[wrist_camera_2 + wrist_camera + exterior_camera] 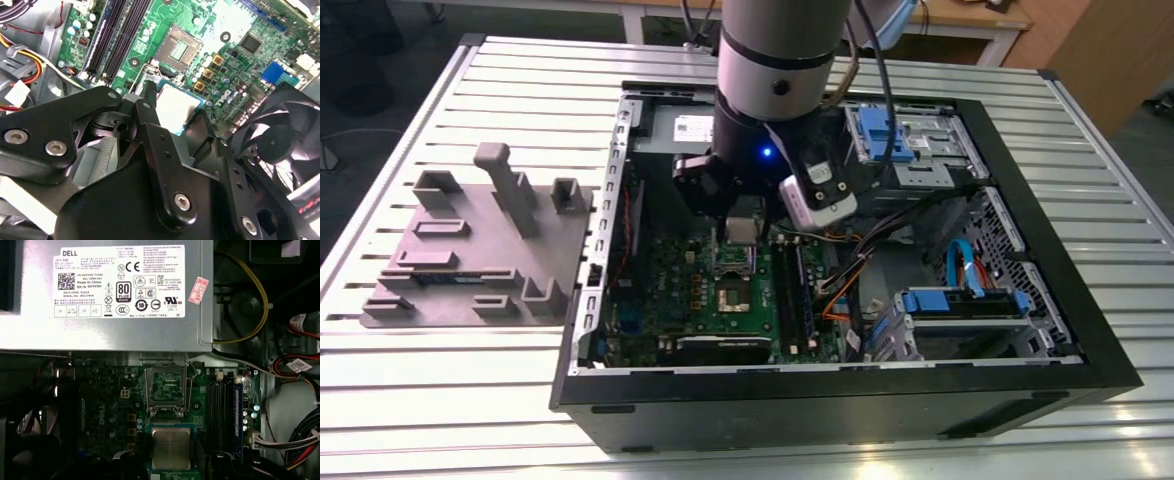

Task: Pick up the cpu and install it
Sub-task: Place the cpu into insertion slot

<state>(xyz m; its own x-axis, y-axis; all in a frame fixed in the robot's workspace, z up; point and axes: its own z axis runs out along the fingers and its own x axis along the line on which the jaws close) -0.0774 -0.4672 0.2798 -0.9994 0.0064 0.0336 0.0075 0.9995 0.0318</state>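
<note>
Pinching the cpu (pixel 177 107) by two opposite edges in the second wrist view, your gripper (pixel 177 117) has its fingers (pixel 149 112) holding it roughly level above the green board (pixel 235 30), with the open socket (pixel 181 46) just beyond it, near but not beneath.

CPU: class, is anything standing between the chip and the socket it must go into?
Nothing visible. The gripper holds the cpu above the green board, just beside the socket; the socket's middle lies uncovered, and no cable or part crosses the gap.
</note>
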